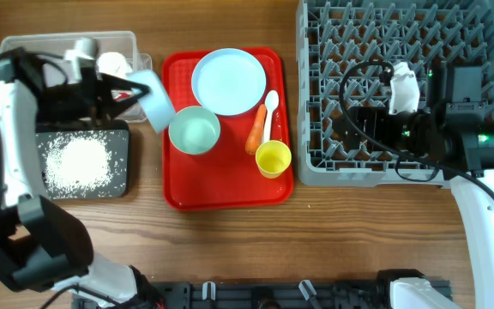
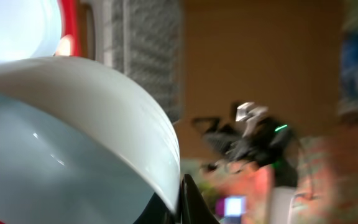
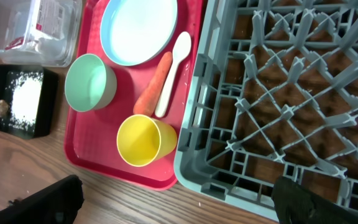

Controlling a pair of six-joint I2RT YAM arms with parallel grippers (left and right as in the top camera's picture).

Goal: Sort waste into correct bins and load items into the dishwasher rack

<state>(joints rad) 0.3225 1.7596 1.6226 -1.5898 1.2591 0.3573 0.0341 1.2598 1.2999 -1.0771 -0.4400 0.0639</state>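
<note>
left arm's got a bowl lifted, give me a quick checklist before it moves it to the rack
1. Grip on the held bowl: ok. The left gripper holds it tilted in the air, by the red tray's left edge.
2. Held bowl emptied: cannot tell. No view shows its inside clearly.
3. Rice in the black tray: ok, it is piled there.
4. Way into the dishwasher rack: not ok. The right arm hangs over the rack's front part.
5. Right gripper: ok, fingers open and holding nothing.
</note>
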